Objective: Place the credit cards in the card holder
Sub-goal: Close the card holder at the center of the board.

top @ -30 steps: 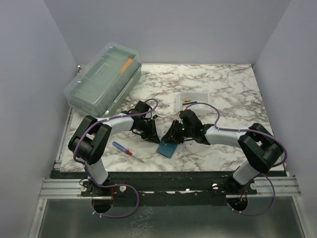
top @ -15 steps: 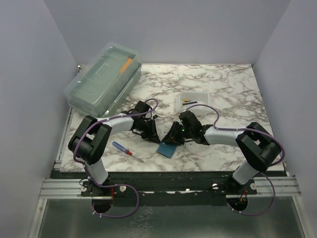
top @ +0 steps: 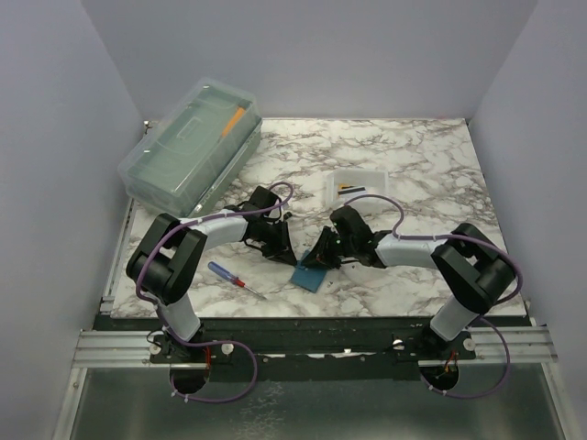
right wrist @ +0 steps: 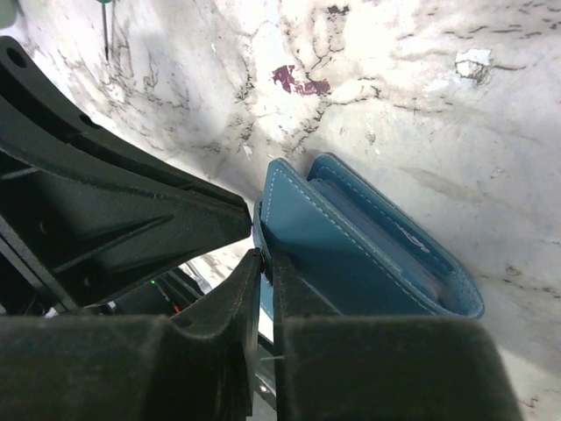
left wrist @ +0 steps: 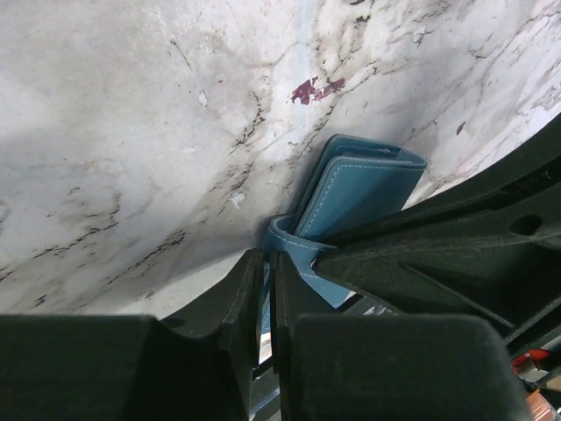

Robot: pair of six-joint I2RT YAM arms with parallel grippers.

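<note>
The teal card holder lies partly open on the marble table near its front edge. It also shows in the left wrist view and in the right wrist view. My left gripper is shut on a thin teal strap at one end of it. My right gripper is shut on the edge of its upper flap from the other side. The two grippers almost touch. The credit cards, one orange and one dark-striped, lie in a small white tray behind the grippers.
A big clear lidded box stands at the back left. A screwdriver with a blue and red handle lies at the front left. The table's front edge is just below the card holder.
My right arm has shifted slightly to the left and the card holder has stayed where it was. The left arm has stayed put.
</note>
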